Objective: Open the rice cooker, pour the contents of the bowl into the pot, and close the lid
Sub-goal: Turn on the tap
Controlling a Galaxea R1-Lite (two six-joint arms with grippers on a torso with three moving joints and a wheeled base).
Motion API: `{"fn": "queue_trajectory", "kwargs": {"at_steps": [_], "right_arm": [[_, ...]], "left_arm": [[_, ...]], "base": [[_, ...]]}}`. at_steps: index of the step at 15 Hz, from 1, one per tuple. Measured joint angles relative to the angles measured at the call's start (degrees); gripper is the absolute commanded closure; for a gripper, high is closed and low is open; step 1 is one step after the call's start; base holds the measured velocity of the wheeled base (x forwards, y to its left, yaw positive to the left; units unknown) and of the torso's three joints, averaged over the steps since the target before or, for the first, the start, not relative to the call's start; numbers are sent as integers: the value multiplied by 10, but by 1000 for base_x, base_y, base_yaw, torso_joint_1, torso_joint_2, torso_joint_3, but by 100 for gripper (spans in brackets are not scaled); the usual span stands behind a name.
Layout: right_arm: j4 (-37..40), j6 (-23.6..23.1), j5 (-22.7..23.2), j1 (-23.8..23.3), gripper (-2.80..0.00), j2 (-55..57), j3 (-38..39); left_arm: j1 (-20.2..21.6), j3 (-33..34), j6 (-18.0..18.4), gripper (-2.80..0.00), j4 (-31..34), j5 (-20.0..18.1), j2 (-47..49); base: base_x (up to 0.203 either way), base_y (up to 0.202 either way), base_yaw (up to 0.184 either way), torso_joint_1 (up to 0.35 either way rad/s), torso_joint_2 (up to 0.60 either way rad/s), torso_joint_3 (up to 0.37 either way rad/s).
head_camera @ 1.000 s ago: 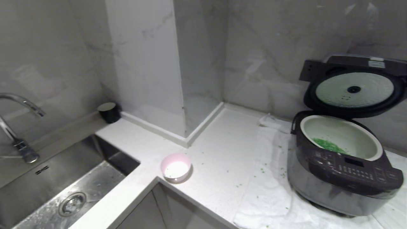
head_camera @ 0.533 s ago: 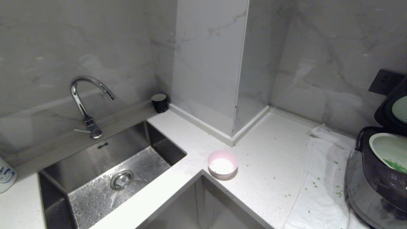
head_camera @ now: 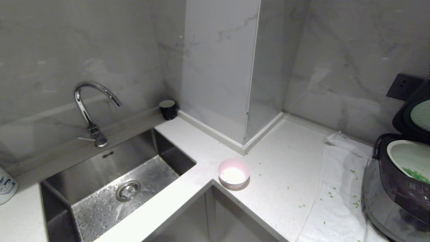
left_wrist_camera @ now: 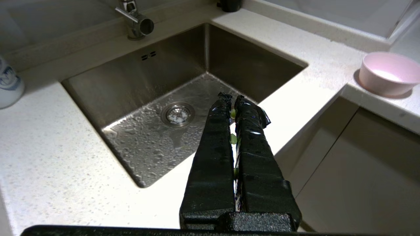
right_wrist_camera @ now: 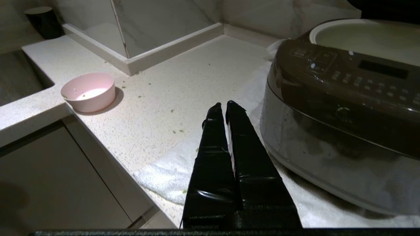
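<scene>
Both arms are out of the head view, where the bowl [head_camera: 233,173] sits on the surface [head_camera: 285,174] at its inner corner, and the cooker [head_camera: 396,188] stands far right, lid [head_camera: 415,112] up, green bits [head_camera: 416,174] in the pot [head_camera: 403,158]. Left wrist view: left hand [left_wrist_camera: 231,96] pressed together near the sink [left_wrist_camera: 131,85]. Right wrist view: right hand [right_wrist_camera: 221,104] pressed together beside the cooker, over a towel [right_wrist_camera: 170,173].

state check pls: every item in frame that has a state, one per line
rice cooker: open, upright on the white towel
lid: raised, not yet closed
pot: seated in the cooker, green bits inside
bowl: upright on the counter, nearly empty
counter: stray green bits scattered
faucet: no water running
sink: wet, nothing in it
left gripper: nearly shut, green bits between the fingers
right gripper: shut, holding nothing
</scene>
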Motion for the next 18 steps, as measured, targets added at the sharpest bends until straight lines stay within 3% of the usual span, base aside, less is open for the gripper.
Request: {"fn": "queue_trajectory", "kwargs": {"at_steps": [5, 12, 18], "right_arm": [[0, 1, 0, 0, 0, 0, 0], [0, 1, 0, 0, 0, 0, 0], [0, 1, 0, 0, 0, 0, 0]], "left_arm": [[0, -1, -3, 0, 0, 0, 0], [0, -1, -3, 0, 0, 0, 0], [0, -1, -3, 0, 0, 0, 0]], "base": [[178, 0, 3, 13, 0, 2], [0, 0, 0, 0, 0, 0], [1, -3, 114, 4, 0, 3]]}}
